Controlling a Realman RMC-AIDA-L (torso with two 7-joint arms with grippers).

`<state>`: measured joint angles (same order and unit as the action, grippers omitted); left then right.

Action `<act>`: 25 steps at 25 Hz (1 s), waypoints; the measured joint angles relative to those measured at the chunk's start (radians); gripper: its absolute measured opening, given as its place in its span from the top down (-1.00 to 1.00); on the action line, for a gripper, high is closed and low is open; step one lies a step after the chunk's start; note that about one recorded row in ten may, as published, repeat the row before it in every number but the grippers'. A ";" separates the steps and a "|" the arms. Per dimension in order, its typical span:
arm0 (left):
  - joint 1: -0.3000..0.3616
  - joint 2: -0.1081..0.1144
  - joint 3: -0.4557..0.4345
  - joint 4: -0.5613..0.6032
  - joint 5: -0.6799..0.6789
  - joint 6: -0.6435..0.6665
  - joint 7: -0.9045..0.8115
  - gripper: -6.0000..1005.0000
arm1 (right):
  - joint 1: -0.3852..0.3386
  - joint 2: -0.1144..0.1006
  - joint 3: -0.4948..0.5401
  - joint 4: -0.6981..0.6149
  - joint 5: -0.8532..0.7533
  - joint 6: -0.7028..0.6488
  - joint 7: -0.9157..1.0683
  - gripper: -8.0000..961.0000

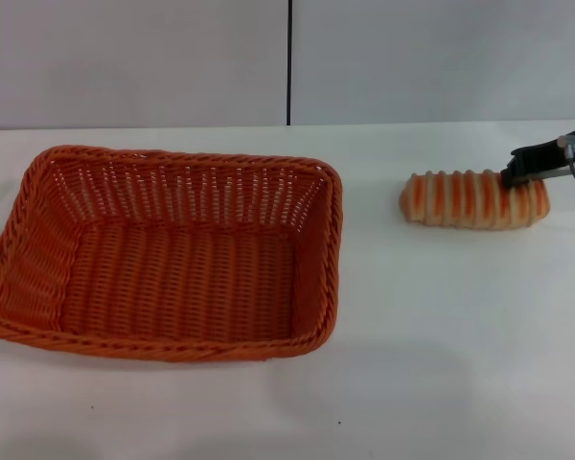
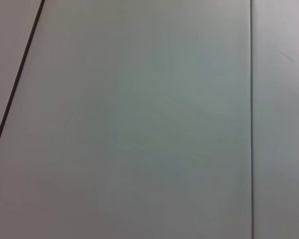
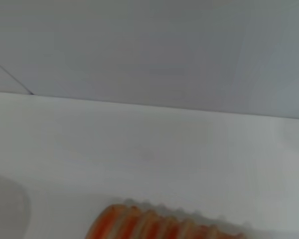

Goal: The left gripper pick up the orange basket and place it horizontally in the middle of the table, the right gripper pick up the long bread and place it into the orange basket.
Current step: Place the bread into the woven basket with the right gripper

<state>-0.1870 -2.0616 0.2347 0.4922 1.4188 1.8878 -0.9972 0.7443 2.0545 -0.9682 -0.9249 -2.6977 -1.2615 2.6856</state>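
Note:
The orange basket (image 1: pixel 168 254) lies lengthwise on the white table (image 1: pixel 441 326), left of centre, with nothing in it. To its right, the long bread (image 1: pixel 473 199) rests on the table with its cream and orange-brown stripes showing. My right gripper (image 1: pixel 514 175) comes in from the right edge, its black tip at the top of the bread's right end. The right wrist view catches the long bread (image 3: pixel 159 226) at its border. The left gripper shows in no view.
A grey panelled wall (image 1: pixel 172 57) with a dark vertical seam (image 1: pixel 289 62) stands behind the table's far edge. The left wrist view holds only wall panels (image 2: pixel 139 124). Bare tabletop lies in front of the basket and the bread.

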 joint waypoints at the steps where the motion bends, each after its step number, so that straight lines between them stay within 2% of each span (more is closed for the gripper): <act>1: -0.002 0.000 0.000 0.000 0.000 0.000 0.000 -0.62 | 0.001 0.000 0.000 -0.002 0.002 -0.002 0.000 0.79; 5: -0.008 -0.001 -0.003 0.000 0.000 -0.001 0.000 -0.62 | 0.008 0.000 0.000 -0.009 0.005 -0.009 0.000 0.96; 25: -0.014 -0.002 -0.005 0.000 0.000 -0.001 0.000 -0.62 | 0.021 -0.014 -0.001 0.067 -0.001 0.013 -0.004 0.99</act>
<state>-0.2009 -2.0632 0.2299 0.4924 1.4189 1.8866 -0.9971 0.7657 2.0405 -0.9691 -0.8582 -2.6990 -1.2482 2.6814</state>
